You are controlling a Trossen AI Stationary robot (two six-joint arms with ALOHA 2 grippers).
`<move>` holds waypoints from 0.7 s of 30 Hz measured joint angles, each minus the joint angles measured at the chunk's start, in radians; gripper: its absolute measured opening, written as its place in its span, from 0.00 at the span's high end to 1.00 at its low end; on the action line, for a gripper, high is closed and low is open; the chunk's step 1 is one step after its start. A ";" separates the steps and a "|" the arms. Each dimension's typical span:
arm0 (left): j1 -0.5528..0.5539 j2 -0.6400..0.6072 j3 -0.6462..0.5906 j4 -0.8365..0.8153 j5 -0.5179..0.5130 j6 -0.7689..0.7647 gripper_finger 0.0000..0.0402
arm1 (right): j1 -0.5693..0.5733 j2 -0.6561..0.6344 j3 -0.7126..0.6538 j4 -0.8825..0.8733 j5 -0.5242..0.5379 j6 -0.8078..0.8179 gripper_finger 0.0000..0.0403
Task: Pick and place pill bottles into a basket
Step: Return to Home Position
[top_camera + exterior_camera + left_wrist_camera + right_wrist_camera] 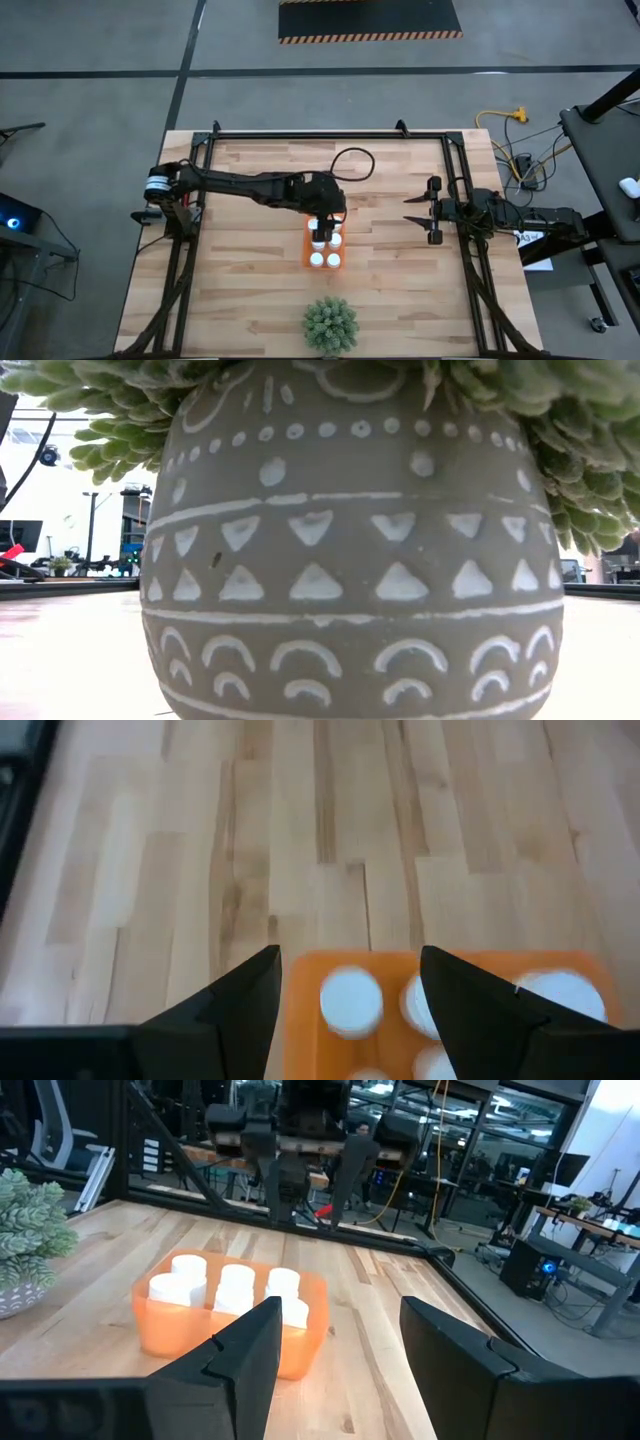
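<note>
**Six white bottles, one orange basket**

One orange rectangular basket (185, 1330) lies just toward 6 o'clock of the table's (250, 290) centre, its long side running from 12 to 6. In the right wrist view, six pill bottles (237, 1276) can be counted inside it, upright in two rows of three. They are short white cylinders with flat white caps, and their tops rise above the orange wall. Any label on them is too small to read.

The left gripper (348, 955) hangs over the basket's 12 o'clock end. Its fingers are spread wide and hold nothing, and its arm reaches in from 9 o'clock. The right gripper (410, 211) waits at 3 o'clock of the basket, well apart from it, also spread wide and empty.

One spiky green plant (330, 325) stands at 6 o'clock of the basket. Its grey pot (350, 560) is painted with white dots, triangles and arches.
</note>
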State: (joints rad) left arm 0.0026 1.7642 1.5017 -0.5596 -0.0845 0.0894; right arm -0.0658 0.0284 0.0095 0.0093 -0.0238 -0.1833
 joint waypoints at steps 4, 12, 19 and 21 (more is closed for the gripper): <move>0.000 -0.009 -0.104 0.143 0.014 0.066 0.45 | 0.000 0.000 0.000 0.000 0.000 0.000 0.52; 0.021 -0.193 -0.428 0.422 0.030 0.104 0.45 | 0.000 0.000 0.000 0.001 0.001 0.000 0.52; 0.046 -0.545 -0.796 0.686 0.021 0.161 0.45 | 0.000 0.000 0.000 0.000 0.001 0.000 0.52; 0.045 -0.633 -0.869 0.687 0.022 0.154 0.45 | 0.000 0.000 0.000 0.000 0.000 0.000 0.52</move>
State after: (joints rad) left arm 0.0475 1.1310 0.6329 0.1274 -0.0621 0.2435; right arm -0.0658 0.0288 0.0093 0.0093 -0.0235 -0.1833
